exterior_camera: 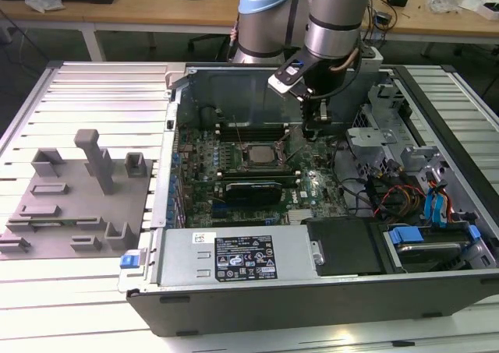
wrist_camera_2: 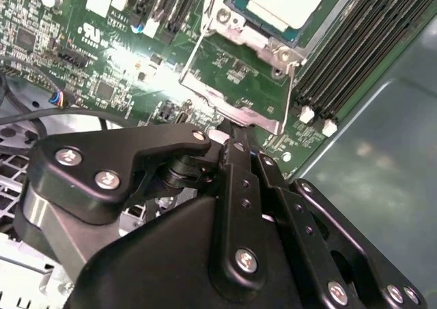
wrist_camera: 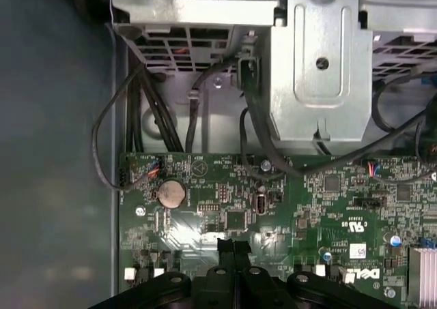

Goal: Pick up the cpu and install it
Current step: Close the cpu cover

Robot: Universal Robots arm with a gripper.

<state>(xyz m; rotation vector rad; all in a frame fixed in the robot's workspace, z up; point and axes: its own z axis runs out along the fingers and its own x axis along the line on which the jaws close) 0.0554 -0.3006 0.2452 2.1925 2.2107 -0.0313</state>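
The cpu [wrist_camera_2: 285, 1] is a silvery-white square lying in the motherboard socket, ringed by the metal socket frame [wrist_camera_2: 235, 108]; in the exterior view the cpu [exterior_camera: 260, 155] sits in the middle of the board. My gripper [exterior_camera: 316, 128] hangs low over the board, to the exterior view's right of the socket. The black fingers [wrist_camera: 226, 246] are pressed together in the first wrist view, with nothing visible between them. My gripper [wrist_camera_2: 232, 134] ends just beside the frame's edge, apart from the cpu. My gripper [wrist_camera: 234, 243] points at bare green board.
The open computer case [exterior_camera: 312, 298] holds memory slots [wrist_camera_2: 355, 56], a black card [exterior_camera: 251, 190], a power supply [exterior_camera: 234, 255], loose cables [wrist_camera: 147, 108] and a metal drive cage [wrist_camera: 321, 63]. A grey fixture block [exterior_camera: 78, 193] lies on the ribbed table at the exterior view's left.
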